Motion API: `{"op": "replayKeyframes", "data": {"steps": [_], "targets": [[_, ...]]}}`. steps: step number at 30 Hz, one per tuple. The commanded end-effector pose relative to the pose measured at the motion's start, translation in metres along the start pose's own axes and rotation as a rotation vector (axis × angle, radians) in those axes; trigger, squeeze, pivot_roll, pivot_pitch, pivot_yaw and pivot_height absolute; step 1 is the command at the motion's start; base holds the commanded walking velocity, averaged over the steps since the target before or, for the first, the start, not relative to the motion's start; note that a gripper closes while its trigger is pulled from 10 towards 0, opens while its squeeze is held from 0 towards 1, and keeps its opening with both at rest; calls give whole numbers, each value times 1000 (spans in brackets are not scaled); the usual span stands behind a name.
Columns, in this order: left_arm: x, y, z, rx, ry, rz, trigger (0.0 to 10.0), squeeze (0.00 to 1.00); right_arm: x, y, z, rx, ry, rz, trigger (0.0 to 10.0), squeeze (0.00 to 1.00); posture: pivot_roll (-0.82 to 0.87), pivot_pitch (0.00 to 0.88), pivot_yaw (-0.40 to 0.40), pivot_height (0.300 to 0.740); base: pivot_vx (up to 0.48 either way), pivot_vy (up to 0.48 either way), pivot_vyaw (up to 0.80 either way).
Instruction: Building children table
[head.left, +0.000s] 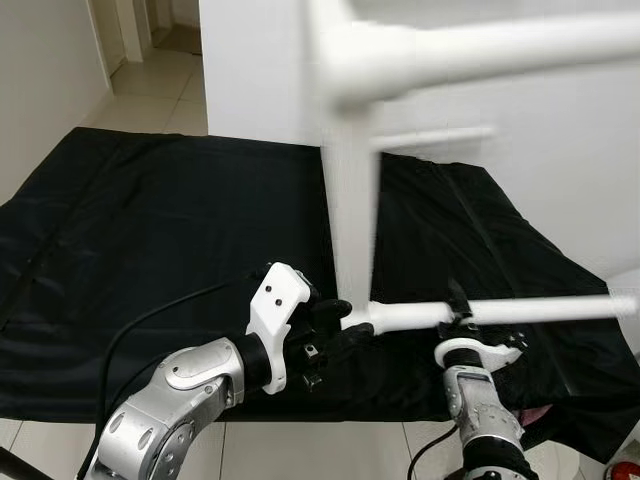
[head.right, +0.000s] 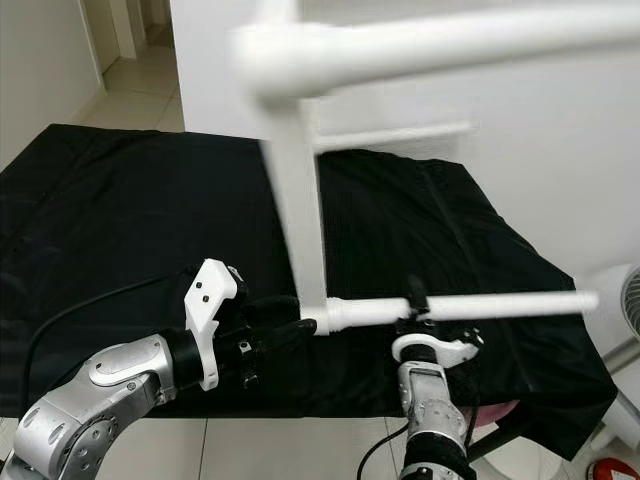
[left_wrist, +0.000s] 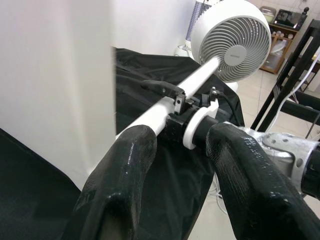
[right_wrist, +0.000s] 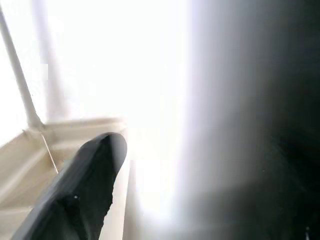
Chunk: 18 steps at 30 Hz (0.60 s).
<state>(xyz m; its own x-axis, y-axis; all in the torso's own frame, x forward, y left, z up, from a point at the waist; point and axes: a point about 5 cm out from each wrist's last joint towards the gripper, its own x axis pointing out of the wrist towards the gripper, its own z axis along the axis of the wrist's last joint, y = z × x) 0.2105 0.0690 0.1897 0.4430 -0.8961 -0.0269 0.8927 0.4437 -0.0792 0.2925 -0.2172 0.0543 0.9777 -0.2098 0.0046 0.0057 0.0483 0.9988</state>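
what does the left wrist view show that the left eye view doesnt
Left wrist view alone: a white fan past the cloth's edge, and the left gripper's two black fingers seen close, spread either side of the white tube. Left eye view alone: the upper bar, plus the left gripper at the tube's end. Both: the table top standing on edge, the tube, the black cloth, and the right gripper clamped on the tube.

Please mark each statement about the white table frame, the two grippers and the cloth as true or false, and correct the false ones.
1. The right gripper holds the lower white bar of the table frame. True.
2. The left gripper is at the corner joint of that bar. True.
3. The cloth on the floor is white. False: it is black.
4. A fan stands beyond the cloth. True.
5. The frame lies flat on the cloth. False: the grippers hold it up.
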Motion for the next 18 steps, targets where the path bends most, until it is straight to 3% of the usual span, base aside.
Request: {"op": "replayKeyframes", "data": {"steps": [1, 3, 18], "targets": [[1, -3, 1, -7, 0, 6, 10000, 0, -1, -8, 20, -77, -90, -88, 10000, 0, 23, 2, -83, 740, 0, 0, 0], [0, -2, 1, -4, 3, 11, 10000, 0, 2, -4, 19, -146, -86, -98, 10000, 0, 24, 4, -82, 740, 0, 0, 0], [-1, -2, 1, -10, 9, 21, 10000, 0, 6, 4, 10, -210, -86, -82, 10000, 0, 21, 13, -82, 740, 0, 0, 0]]}}
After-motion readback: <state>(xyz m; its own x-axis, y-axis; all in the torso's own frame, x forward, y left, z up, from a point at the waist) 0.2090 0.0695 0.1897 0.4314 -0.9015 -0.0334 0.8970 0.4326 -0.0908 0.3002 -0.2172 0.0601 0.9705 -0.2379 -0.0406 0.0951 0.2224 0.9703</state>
